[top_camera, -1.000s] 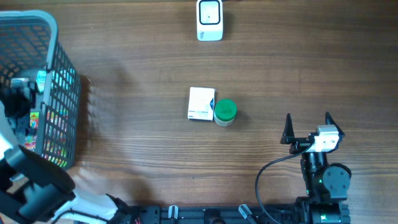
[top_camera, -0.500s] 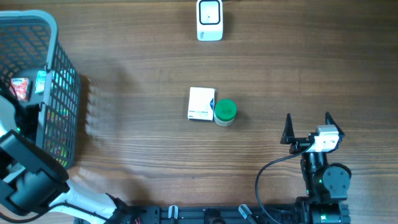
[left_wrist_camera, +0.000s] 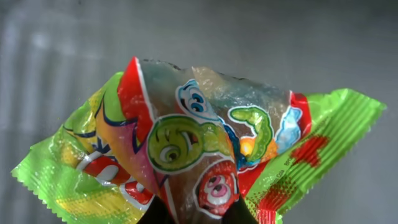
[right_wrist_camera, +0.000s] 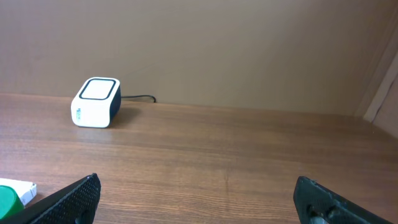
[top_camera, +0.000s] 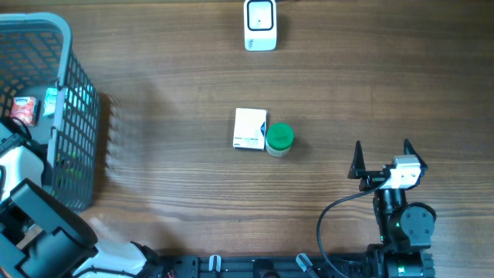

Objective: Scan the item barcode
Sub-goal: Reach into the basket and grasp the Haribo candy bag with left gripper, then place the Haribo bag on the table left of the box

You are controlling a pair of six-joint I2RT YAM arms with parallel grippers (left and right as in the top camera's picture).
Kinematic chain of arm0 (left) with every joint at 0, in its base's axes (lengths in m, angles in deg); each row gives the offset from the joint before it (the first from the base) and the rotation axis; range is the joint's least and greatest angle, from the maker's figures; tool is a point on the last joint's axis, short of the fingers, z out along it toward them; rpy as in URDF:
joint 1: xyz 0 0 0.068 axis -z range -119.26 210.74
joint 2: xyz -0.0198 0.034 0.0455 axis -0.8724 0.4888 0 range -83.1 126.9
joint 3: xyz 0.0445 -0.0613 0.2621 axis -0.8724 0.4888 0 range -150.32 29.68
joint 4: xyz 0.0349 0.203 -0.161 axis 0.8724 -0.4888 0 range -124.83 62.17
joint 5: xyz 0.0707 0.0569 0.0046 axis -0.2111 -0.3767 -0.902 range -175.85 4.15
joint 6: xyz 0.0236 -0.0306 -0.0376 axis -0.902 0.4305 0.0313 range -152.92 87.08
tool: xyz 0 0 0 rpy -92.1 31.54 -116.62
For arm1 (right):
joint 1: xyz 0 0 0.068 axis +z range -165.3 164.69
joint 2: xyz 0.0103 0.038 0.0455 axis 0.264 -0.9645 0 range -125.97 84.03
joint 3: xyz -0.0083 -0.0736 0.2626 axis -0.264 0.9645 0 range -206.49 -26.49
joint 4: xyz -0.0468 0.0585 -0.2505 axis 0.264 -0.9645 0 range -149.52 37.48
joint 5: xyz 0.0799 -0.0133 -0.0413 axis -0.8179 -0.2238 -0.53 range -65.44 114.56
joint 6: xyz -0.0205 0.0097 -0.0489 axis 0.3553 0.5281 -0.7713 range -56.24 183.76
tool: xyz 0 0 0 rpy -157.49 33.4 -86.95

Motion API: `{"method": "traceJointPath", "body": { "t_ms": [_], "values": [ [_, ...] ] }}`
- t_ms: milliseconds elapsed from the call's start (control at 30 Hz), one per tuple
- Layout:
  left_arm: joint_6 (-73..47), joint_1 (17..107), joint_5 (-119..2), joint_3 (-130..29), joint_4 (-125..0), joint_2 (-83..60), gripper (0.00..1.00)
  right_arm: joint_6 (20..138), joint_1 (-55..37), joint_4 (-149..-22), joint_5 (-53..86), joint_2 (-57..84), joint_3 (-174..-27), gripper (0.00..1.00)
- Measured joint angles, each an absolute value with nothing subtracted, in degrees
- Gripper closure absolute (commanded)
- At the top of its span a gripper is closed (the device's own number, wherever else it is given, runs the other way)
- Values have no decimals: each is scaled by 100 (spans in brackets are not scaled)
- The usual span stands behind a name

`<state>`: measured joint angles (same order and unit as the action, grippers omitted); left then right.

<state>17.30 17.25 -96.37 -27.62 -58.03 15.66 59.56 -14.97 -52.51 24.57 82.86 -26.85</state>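
A crinkled sweet packet point(left_wrist_camera: 205, 155), green and red with cartoon faces, fills the left wrist view. My left gripper point(left_wrist_camera: 196, 214) is shut on its lower middle fold, and only the dark fingertips show. From overhead a separate red packet point(top_camera: 23, 110) shows in the grey basket point(top_camera: 77, 131) at the left edge. The white barcode scanner point(top_camera: 260, 25) stands at the far middle of the table, and the right wrist view also shows the scanner point(right_wrist_camera: 95, 102). My right gripper point(top_camera: 381, 154) rests open near the front right, nothing between its fingers point(right_wrist_camera: 74, 198).
A white box point(top_camera: 250, 129) and a green-lidded jar point(top_camera: 279, 139) lie side by side mid-table. The basket holds two other colourful packets. The scanner's black cable point(right_wrist_camera: 138, 98) runs off behind it. Bare wooden tabletop lies between basket, items and scanner.
My left arm has drawn back toward the near edge over the basket. The red packet came into sight by the basket's left side. The right arm has not moved.
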Motion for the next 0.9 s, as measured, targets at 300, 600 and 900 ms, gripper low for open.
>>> {"method": "traceJointPath", "body": {
  "t_ms": [300, 600, 900],
  "values": [
    [1470, 1815, -8009, -5448, -8249, 1002, 96, 5956, -1497, -5251, 2457, 8286, -2685, 0],
    [895, 3188, -7716, -6873, -8896, -1739, 96, 5956, -1497, -5251, 2457, 8286, -2685, 0],
    [-1332, 6897, -7790, -4930, -9169, -161, 96, 5956, -1497, -5246, 2457, 8286, -2685, 0]
  ]
}}
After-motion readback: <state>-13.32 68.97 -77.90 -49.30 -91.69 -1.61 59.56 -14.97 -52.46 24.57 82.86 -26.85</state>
